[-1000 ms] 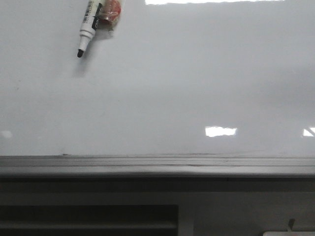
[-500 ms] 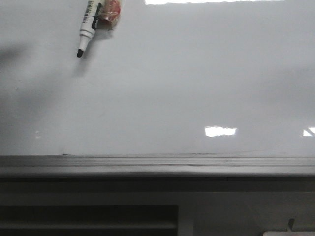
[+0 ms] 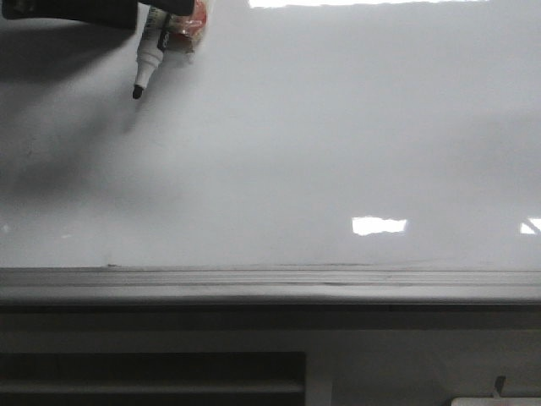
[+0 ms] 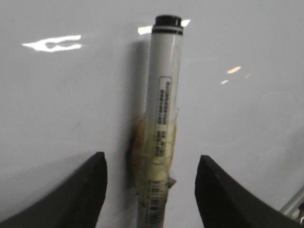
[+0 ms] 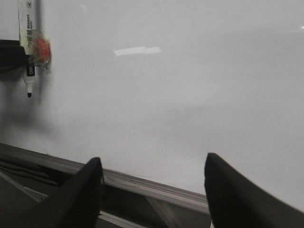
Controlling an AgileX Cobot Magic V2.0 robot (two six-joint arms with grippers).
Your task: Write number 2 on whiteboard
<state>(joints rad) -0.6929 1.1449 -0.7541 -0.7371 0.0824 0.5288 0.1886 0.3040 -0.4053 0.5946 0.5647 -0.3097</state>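
Observation:
The whiteboard [image 3: 296, 152] fills the front view, glossy, with light reflections. No number 2 shows on it; its surface is blank. A white marker pen [image 3: 150, 42] with a black tip hangs on the board at the upper left, taped to an orange-red holder [image 3: 190, 21], tip down. My left gripper [image 3: 76, 8] enters at the top left, beside the pen. In the left wrist view my left gripper [image 4: 149, 159] is open with the pen [image 4: 164, 85] between its fingers, untouched. My right gripper [image 5: 152, 164] is open and empty, facing the board's lower edge.
A grey metal ledge [image 3: 270, 283] runs along the board's lower edge. Below it is a dark slatted shelf [image 3: 152, 372]. A white object [image 3: 494, 401] shows at the lower right corner. The pen [image 5: 27, 33] and left gripper [image 5: 9, 54] show in the right wrist view.
My left gripper has come into the front view from the upper left, up to the pen. Its shadow has spread over the board's left side. The pen has not moved.

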